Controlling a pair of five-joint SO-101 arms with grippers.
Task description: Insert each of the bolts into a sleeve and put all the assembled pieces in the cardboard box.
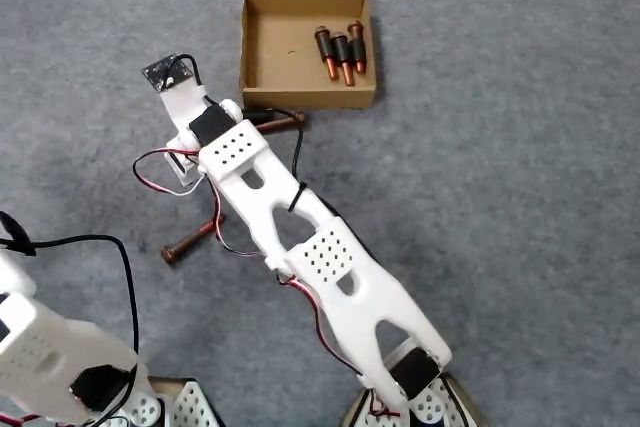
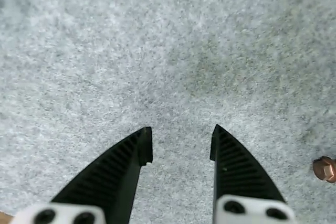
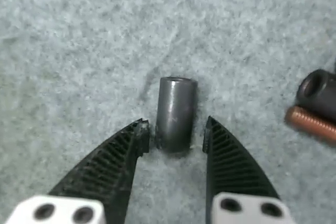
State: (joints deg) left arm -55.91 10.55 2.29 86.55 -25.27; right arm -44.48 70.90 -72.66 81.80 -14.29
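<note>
The dark sleeve (image 3: 177, 109) sits between the tips of the open right tool (image 3: 176, 126), on the grey carpet (image 3: 79, 35).

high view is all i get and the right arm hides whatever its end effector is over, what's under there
Observer: A dark sleeve sits between the open fingers of the right end effector, not yet clamped.
Operator: any bolt in it
Observer: None that I can see; the end facing the right wrist camera looks hollow.
Operator: anything else close by
Observer: A second sleeve lies off to one side, right against a copper threaded bolt.
Operator: and the left end effector
Observer: The left end effector is open over bare grey carpet, holding nothing, with a copper bolt head at the edge of its view.
</note>
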